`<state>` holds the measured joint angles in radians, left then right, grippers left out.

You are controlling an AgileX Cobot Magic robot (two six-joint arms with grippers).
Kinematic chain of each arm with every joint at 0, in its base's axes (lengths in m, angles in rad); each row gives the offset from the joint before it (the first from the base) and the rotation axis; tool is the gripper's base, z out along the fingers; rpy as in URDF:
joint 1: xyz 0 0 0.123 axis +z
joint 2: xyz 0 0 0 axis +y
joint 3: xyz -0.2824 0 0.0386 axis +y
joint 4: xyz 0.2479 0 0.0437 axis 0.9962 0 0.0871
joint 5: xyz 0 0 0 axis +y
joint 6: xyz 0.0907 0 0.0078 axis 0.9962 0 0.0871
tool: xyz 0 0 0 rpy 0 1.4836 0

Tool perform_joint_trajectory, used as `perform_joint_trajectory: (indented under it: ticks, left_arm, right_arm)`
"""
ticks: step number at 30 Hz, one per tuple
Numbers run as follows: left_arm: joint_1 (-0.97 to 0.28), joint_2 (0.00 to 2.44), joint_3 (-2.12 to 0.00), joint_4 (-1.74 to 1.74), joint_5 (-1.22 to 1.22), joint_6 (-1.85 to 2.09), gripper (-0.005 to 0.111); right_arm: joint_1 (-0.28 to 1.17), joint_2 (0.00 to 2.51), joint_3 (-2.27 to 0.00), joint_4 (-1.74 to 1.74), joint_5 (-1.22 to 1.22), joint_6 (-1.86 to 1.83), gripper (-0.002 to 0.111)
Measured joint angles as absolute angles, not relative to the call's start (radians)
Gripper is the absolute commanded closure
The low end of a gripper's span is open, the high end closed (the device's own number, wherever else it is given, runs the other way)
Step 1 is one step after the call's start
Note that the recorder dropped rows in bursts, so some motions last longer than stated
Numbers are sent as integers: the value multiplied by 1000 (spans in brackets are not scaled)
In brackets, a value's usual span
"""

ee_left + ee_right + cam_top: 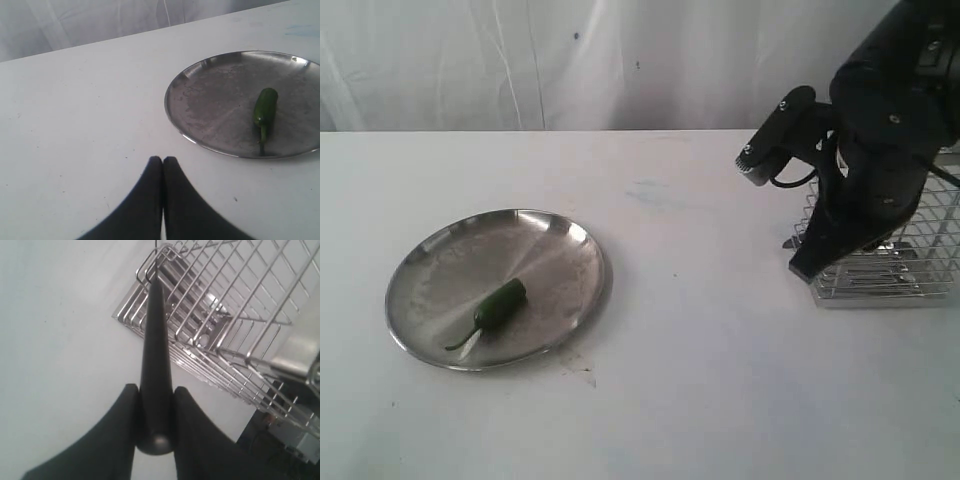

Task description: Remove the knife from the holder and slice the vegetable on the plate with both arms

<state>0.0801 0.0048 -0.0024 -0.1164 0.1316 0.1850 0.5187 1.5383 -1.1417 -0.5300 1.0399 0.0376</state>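
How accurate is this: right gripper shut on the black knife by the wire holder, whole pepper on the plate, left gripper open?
Not the last part: the left gripper is shut tight, as the left wrist view shows. The right gripper clamps the black knife by the wire holder, and the whole pepper lies on the plate.

glossy black arm (895,120) with a dark camera block (780,125) (thin black cable (792,183)), tapered matte fingers (145,200)

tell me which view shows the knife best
The right wrist view: the knife fills the middle, clamped in the right claw, its far end at the holder. In the exterior view the right arm hides it. The left wrist view shows no knife.
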Motion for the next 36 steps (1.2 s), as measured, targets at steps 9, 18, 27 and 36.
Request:
perform_joint_trajectory:
  ticks: [9,18,27,36]
  left_arm:
    - [80,5,-2,-116,132,185,107]
    - [80,5,-2,-116,132,185,107]
    - [80,5,-2,-116,132,185,107]
    - [80,5,-2,-116,132,185,107]
  right_arm:
    - [519,1538,-1158,-519,1132,104,108]
    - [506,1534,-1200,-493,1108,136,108]
    - [506,1416,-1217,-475,1067,177,108]
    - [506,1227,-1221,-372,1084,130,108]
